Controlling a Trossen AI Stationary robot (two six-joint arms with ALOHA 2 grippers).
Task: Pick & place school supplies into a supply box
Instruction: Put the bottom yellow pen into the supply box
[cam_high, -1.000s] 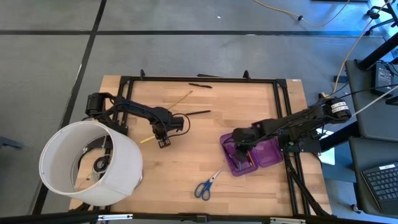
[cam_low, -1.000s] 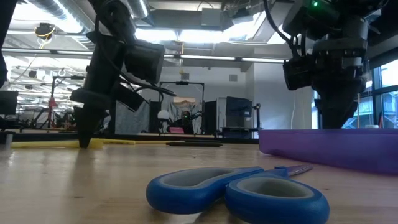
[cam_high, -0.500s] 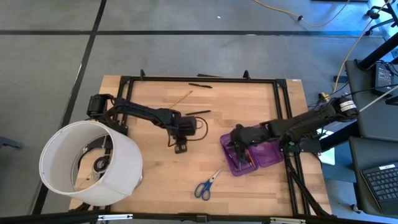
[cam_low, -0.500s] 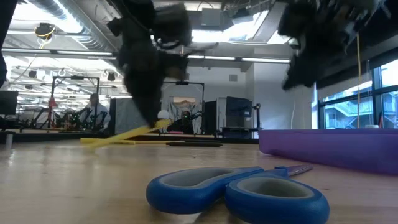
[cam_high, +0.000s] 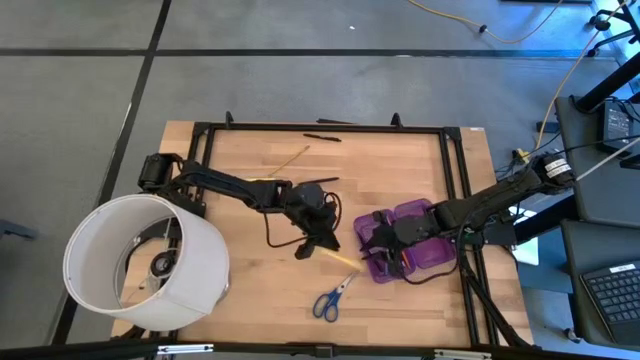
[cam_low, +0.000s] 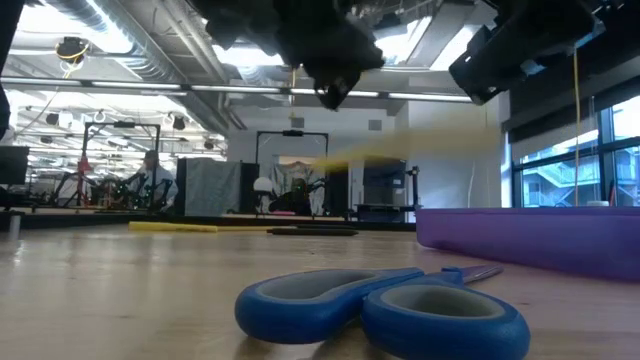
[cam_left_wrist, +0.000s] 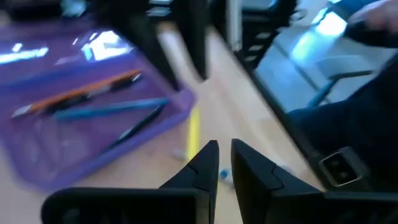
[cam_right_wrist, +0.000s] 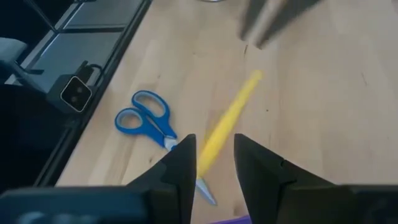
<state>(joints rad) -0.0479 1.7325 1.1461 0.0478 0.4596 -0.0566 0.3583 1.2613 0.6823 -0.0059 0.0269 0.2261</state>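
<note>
**A:** Where's everything on the bench (cam_high: 400, 160)?

**B:** The purple supply box (cam_high: 408, 247) lies open at the right; the left end effector (cam_high: 318, 243) is clamped on a yellow pencil (cam_high: 341, 258) just beside it. The right end effector (cam_right_wrist: 210, 163) hovers with fingers parted.

**A:** Advice?

**B:** Align the pencil lengthwise over the box, lower it, then release.

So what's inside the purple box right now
In the supply box, the left wrist view shows an orange pencil, a blue pen and a thin dark pen. Anything beneath them cannot be seen.
</note>
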